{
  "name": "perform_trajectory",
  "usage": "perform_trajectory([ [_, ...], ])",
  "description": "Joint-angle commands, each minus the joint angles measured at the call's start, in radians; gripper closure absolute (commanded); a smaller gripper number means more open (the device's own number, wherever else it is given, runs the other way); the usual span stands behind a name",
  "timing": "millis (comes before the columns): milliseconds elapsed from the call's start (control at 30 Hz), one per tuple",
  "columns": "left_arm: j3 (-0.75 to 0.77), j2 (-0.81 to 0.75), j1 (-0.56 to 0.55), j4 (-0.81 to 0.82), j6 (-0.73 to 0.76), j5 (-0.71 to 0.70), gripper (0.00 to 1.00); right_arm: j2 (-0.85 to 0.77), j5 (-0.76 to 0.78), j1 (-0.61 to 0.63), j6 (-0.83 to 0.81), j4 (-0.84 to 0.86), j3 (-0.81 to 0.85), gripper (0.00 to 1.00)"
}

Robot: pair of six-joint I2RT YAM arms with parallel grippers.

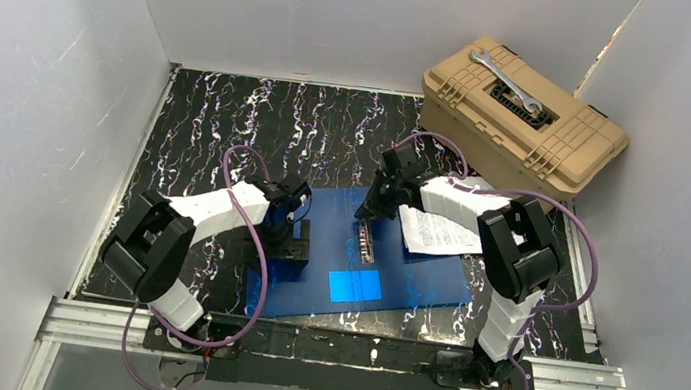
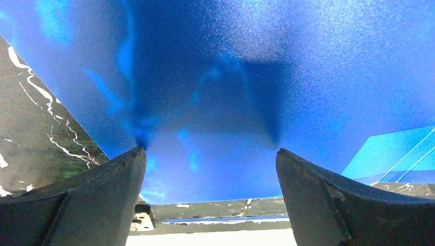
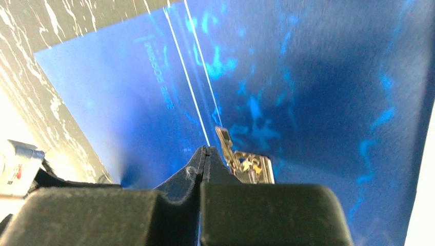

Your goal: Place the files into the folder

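Shows glossy blue folder (image 1: pixel 427 271) flat on desk (image 1: pixel 230 119), printed white files (image 1: pixel 442 233) overlapping one edge; left hand (image 2: pixel 210 151) apart, right hand (image 3: pixel 204 152) together.

Open tabletop (image 1: pixel 260 123) lies beyond the folder (image 1: pixel 422 271); the toolbox (image 1: pixel 570 144) seemingly fills the far-right corner.

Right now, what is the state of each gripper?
Left gripper: open, over the folder, holding nothing.
Right gripper: closed, nothing seen in it.
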Motion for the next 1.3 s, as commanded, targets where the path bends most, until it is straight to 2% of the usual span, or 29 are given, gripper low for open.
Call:
perform_trajectory([
  [0,0.002,-0.051,-0.005,-0.016,0.015,-0.001,0.04,0.022,0.028,-0.016,-0.084,-0.056,0.101,0.99],
  [167,0.001,-0.082,-0.005,-0.016,0.029,-0.003,0.03,-0.041,0.053,-0.021,-0.117,-0.105,0.130,0.99],
  [233,0.000,-0.097,-0.005,-0.012,0.037,0.000,0.02,-0.081,0.056,-0.023,-0.120,-0.121,0.121,0.96],
  [500,0.018,-0.153,-0.005,-0.023,0.061,0.014,0.02,-0.308,0.116,-0.029,-0.124,-0.188,0.006,0.56],
  [767,0.072,-0.251,-0.005,-0.076,0.093,0.020,0.02,-0.548,0.235,-0.033,-0.091,-0.321,-0.133,0.35],
  [1033,0.129,-0.364,-0.005,-0.120,0.162,0.023,0.02,-0.761,0.300,-0.034,0.053,-0.359,-0.324,0.24],
  [1267,0.090,-0.500,-0.005,-0.087,0.216,-0.001,0.02,-0.851,0.318,-0.035,0.164,-0.314,-0.484,0.23],
])
